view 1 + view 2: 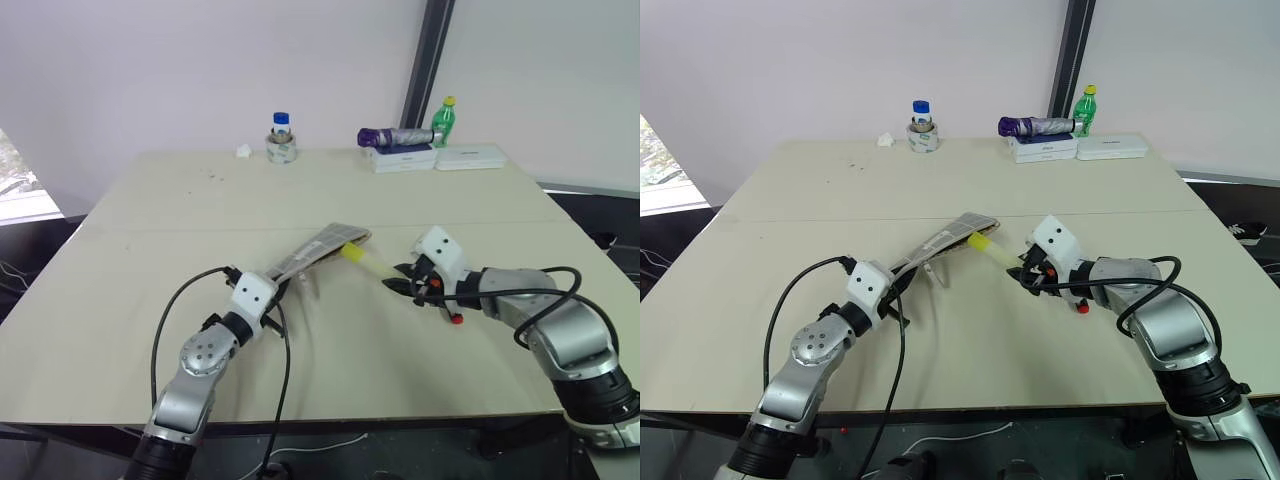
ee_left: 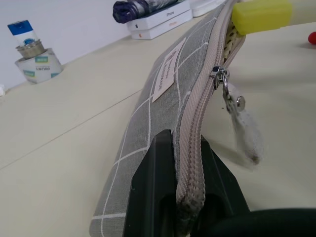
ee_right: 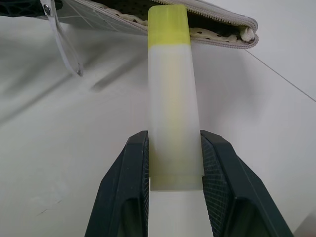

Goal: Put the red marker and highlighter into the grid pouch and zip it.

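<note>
The right gripper [image 3: 175, 163] has its two black fingers clamped on the back end of the highlighter [image 3: 172, 98], whose yellow cap points away from the fingers and sits right at the open mouth of the grid pouch [image 2: 163, 98]. From the wrist, the cap tip overlaps the pouch's parted zipper edge, with the dotted lining visible behind it; whether the tip is actually inside I cannot tell.

The left gripper [image 2: 185, 168] is pinched tight on the closed end of the pouch's zipper edge, holding the pouch up off the table [image 1: 150, 220] so that it slants toward the highlighter. The zipper pull [image 2: 239, 118] dangles below the seam, partway along.

The red marker cannot be made out for certain.

Beyond the arms, at the far edge of the table, stand a small blue-capped jar [image 1: 281, 140], a pair of white boxes [image 1: 435, 158] with a purple folded umbrella [image 1: 395, 136] on top, and a green bottle [image 1: 444, 120].
</note>
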